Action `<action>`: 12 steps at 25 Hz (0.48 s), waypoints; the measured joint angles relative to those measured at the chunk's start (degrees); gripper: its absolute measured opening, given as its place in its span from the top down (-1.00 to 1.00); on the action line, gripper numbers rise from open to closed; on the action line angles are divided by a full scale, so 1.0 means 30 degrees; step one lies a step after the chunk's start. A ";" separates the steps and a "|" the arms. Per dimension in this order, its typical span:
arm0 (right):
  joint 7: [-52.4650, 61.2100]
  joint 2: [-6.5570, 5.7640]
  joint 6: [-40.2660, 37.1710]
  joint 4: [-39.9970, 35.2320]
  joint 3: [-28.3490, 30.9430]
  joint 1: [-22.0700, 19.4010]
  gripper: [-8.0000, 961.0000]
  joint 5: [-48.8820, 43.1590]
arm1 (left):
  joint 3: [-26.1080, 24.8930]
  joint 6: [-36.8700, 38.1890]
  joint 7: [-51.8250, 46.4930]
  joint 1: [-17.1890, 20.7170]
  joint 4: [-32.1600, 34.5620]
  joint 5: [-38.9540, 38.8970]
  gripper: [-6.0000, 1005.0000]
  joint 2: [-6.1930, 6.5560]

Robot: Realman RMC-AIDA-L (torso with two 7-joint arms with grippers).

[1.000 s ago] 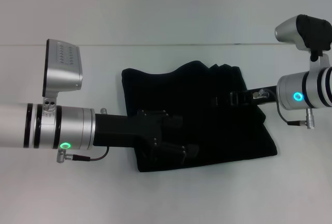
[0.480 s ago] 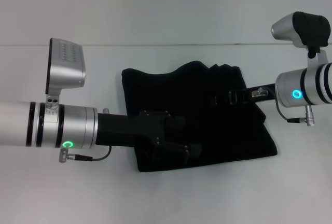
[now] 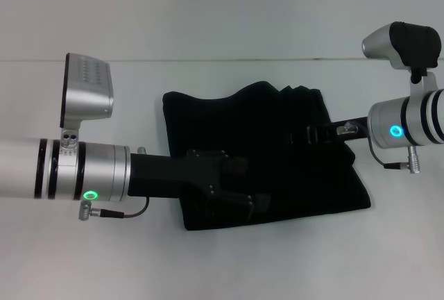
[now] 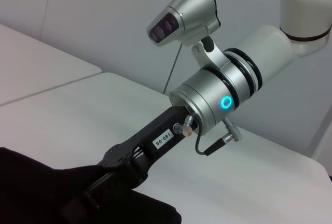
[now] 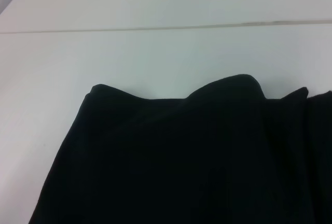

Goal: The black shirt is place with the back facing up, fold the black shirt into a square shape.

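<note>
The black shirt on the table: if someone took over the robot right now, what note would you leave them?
Left gripper: low over the near left part of the black shirt; it is open and holds nothing.
Right gripper: over the shirt's right side, grip unclear.
Shirt: lies on the white table, already folded into a compact, roughly rectangular bundle; the far edge is bunched and uneven.
Left to do: probably release, then straighten the edges into a neat square.

A plain white table (image 3: 83, 258) spreads out below a pale wall (image 3: 208, 8) behind it.
</note>
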 joint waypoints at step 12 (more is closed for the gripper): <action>-0.0060 0.0090 0.0078 0.0018 0.0097 -0.0115 0.71 0.0099 | -0.0024 -0.0069 -0.0008 0.0087 0.0000 0.0000 -0.82 0.0001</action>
